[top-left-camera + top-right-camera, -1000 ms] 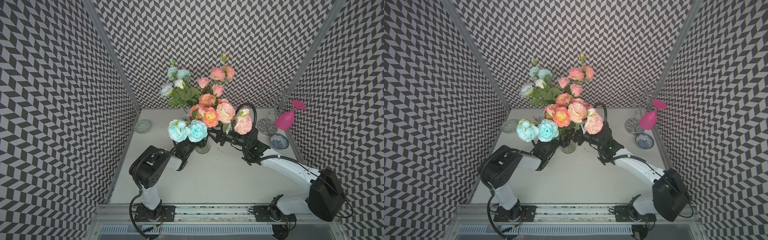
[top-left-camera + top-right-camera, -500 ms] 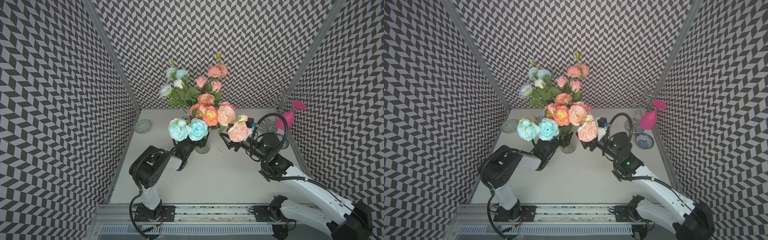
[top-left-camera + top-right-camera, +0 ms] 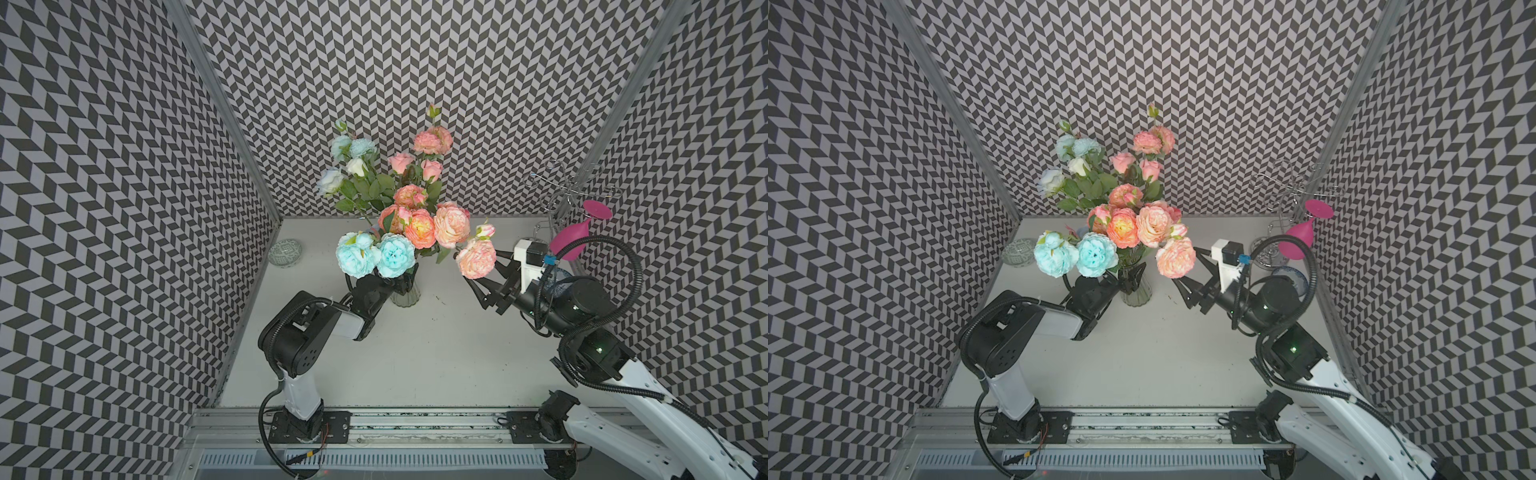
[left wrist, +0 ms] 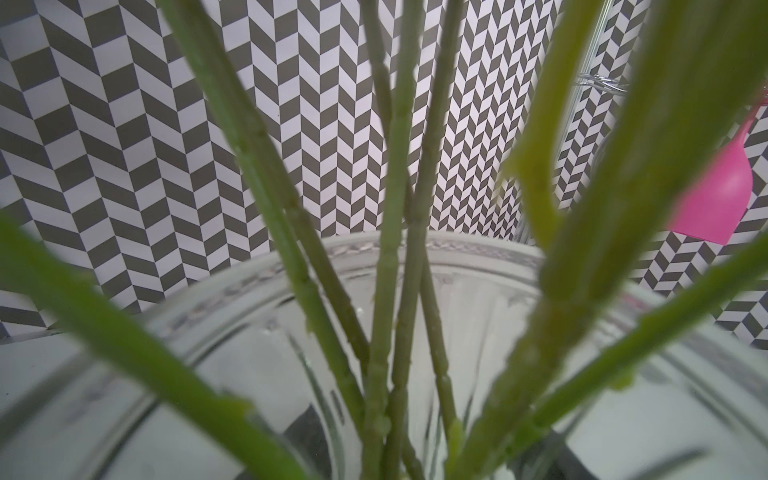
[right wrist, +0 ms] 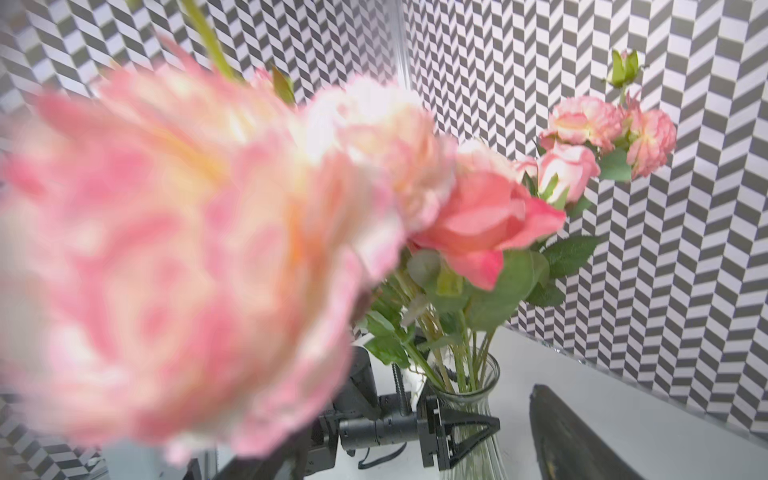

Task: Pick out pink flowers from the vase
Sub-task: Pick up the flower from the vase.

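**Top views.** In both top views the left arm lies low, its elbow folded toward the front-left corner and its forearm reaching to the vase (image 3: 405, 297) (image 3: 1136, 296). The vase stands in the back half of the surface (image 3: 436, 353), about midway between the left and right edges. The left gripper (image 3: 400, 284) (image 3: 1133, 277) has its fingers clenched on the vase's neck. The pink flowers (image 3: 419, 226) (image 3: 1152, 224), salmon to peach and ruffled, rise well above the rim beside the blue flowers (image 3: 374, 255).

The right arm bends up from the front-right corner. The right gripper (image 3: 480, 266) (image 3: 1185, 266) points at the bunch with its fingers spread wide, released. A single pink bloom (image 3: 476, 257) (image 3: 1176, 257) sits at their tips, at the edge of the bunch, with its stem hidden. A second ago this gripper was in against the bunch by the vase. It has since drawn back toward the right edge, without the bloom. The left arm has not moved.

**Left wrist.** Green stems (image 4: 392, 249) cross inside the vase (image 4: 457, 248), whose rim is clear and ribbed. A magenta glass (image 4: 715, 199) hangs beyond.

**Right wrist.** The pink bloom (image 5: 166, 249) fills most of the view, blurred. One dark finger (image 5: 573, 436) shows at the edge. Beyond it, the left gripper (image 5: 473, 419) clamps the vase (image 5: 473, 376) under the pink flowers (image 5: 486, 224).
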`<state>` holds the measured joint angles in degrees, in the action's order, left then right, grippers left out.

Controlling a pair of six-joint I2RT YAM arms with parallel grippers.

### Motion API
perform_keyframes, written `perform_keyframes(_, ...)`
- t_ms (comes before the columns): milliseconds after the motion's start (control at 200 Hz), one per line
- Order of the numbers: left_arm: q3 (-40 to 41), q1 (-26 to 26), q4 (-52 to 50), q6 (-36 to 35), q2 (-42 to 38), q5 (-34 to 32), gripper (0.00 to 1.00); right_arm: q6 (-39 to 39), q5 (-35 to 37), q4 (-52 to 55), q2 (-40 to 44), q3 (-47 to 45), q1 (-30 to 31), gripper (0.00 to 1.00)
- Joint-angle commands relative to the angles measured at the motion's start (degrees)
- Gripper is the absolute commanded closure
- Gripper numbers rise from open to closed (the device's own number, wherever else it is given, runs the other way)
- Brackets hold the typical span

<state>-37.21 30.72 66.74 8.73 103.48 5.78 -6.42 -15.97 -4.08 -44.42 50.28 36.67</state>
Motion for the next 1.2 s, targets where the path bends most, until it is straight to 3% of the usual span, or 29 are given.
perform_keyframes(0,0.7,0.0,-9.3,3.7,1.7,0.1,1.0,0.2,-3.1,0.3,-1.0,2.0,0.8,0.23)
perform_keyframes(95,0.1,0.1,-9.9,3.8,1.5,0.0,1.0,-4.0,-2.1,-4.7,-1.3,-1.1,1.3,0.31)
perform_keyframes(245,-0.2,0.3,-10.7,3.5,1.0,-0.4,1.0,-18.6,12.7,-19.6,0.5,-14.2,1.3,0.39)
perform_keyframes(295,-0.3,0.3,-11.2,3.2,0.9,-0.5,1.0,-19.2,13.6,-23.3,-0.2,-17.3,1.3,0.4)
perform_keyframes(511,-0.5,0.5,-11.8,3.2,0.6,-1.0,1.0,-14.4,2.9,-25.1,-13.3,-15.2,1.3,0.48)
perform_keyframes(801,-1.7,0.8,-13.4,2.8,1.1,-0.8,1.0,-17.2,-2.1,-35.5,-27.9,-10.1,2.3,0.6)
perform_keyframes(1192,-1.6,1.0,-13.8,1.9,0.9,-0.9,1.0,-16.3,-2.3,-38.1,-38.9,0.1,2.3,0.63)
